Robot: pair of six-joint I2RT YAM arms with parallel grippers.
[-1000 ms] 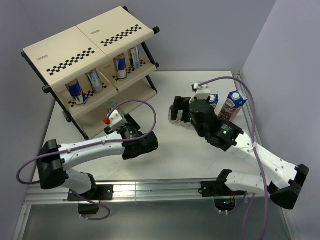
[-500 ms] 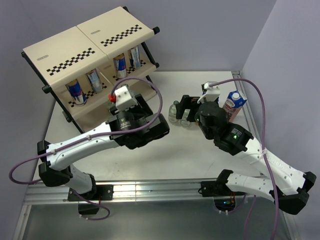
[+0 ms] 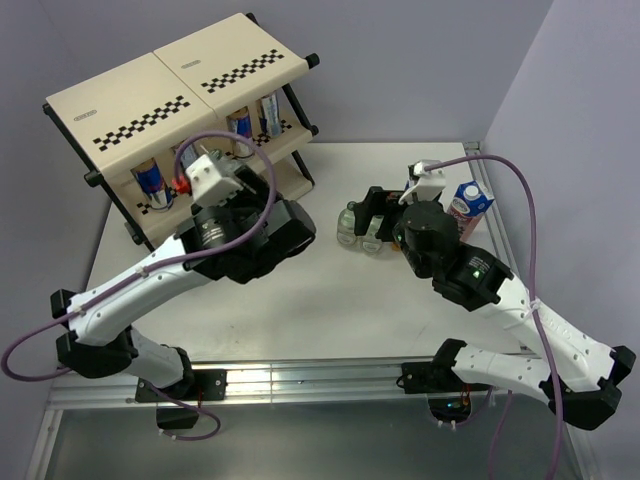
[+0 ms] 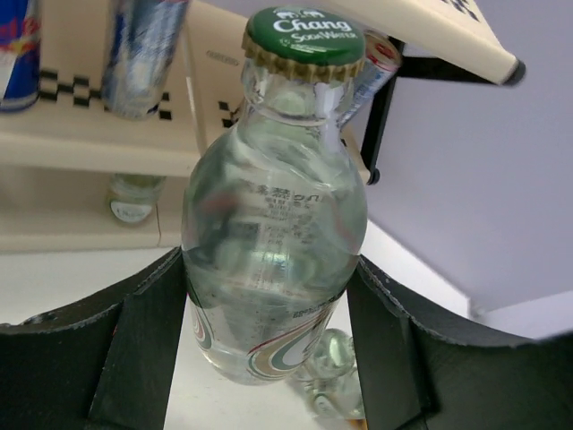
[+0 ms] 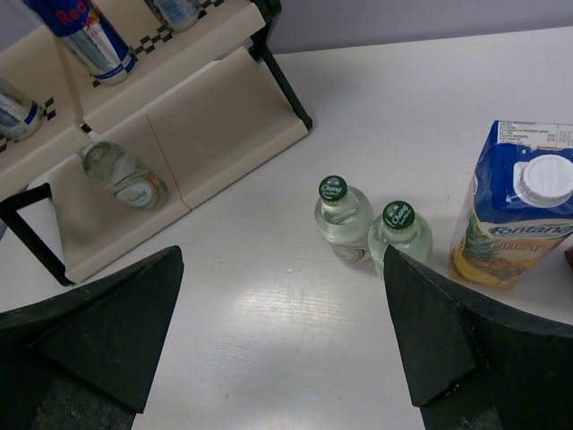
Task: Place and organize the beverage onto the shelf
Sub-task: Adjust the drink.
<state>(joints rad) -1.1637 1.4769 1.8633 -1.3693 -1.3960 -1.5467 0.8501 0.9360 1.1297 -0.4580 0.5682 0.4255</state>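
- left gripper (image 4: 267, 262) has its jaws squeezed onto both sides of a clear glass bottle (image 4: 273, 179). The green crown cap reads "Chang Soda Water". There's small print on the glass too, but I can't read it.
- that bottle is up off the table (image 5: 430, 98), right in front of the shelf (image 4: 98, 134), with the cap up
- the shelf has blue-silver cans (image 5: 85, 36) on its middle tier, along the checkered strip. The right wrist view shows "Red" on one, so Red Bull.
- there's one bottle (image 5: 125, 176) standing upright on the bottom tier
- right gripper (image 5: 282, 269) is spread wide with nothing in it, hanging over the table
- past it, two bottles (image 5: 340, 215) stand upright on the table, touching each other, both with green Chang caps
- just right of those is a carton (image 5: 510, 215), blue over yellow, with a pineapple picture, "fontana" on the front, a white screw cap and a printed white panel on top that's too small to read
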